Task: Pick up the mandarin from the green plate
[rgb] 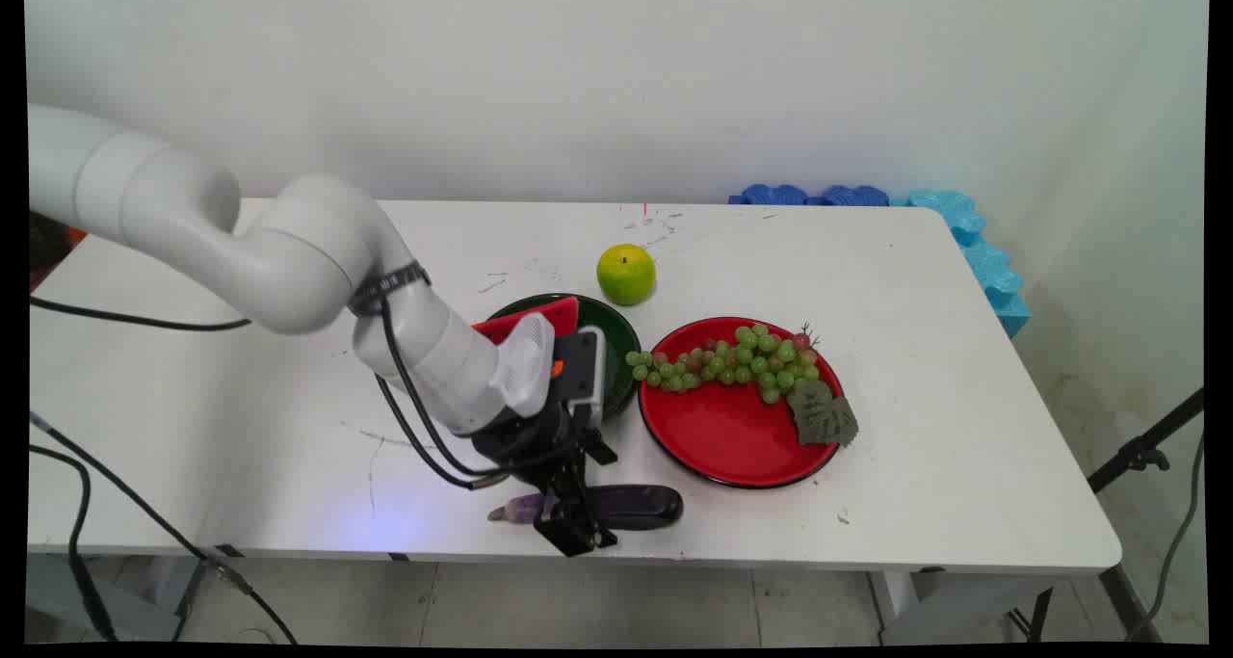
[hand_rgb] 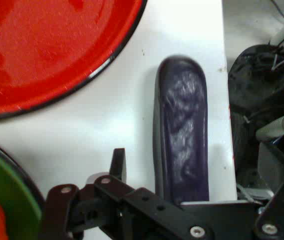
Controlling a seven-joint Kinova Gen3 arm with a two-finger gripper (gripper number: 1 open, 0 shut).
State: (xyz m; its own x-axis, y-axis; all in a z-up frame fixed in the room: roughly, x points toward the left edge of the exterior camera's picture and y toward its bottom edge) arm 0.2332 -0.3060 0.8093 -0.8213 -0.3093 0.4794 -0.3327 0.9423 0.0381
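Eggplant lies along the desk's near edge, the pincer straddling its middle, released. Clenching it squarely seems wise, since the red plate sits near.

One eggplant; one green apple; one bunch of grapes; two plates, red and green; one white table.

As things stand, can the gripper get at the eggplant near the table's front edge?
Probably yes. The gripper is already down at the eggplant, its fingers straddling it, with bare table around it. The red plate lies clear beside it. The fingers have not closed.
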